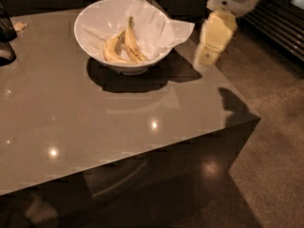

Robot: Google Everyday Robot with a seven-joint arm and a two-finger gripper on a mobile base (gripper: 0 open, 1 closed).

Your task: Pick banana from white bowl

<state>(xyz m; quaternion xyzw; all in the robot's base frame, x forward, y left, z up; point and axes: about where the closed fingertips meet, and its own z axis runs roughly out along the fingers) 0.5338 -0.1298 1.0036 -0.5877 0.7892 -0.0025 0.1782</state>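
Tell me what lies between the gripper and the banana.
Camera view: white paper, draped over the bowl's right rim, lies between the banana and the gripper, which hangs right of the bowl.

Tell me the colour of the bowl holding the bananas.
White bowl, in the camera view; the gripper hangs beside it.

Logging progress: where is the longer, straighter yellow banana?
The banana lies in the glossy white bowl, upper left in view, beside a shorter banana; the gripper hangs right of the bowl.
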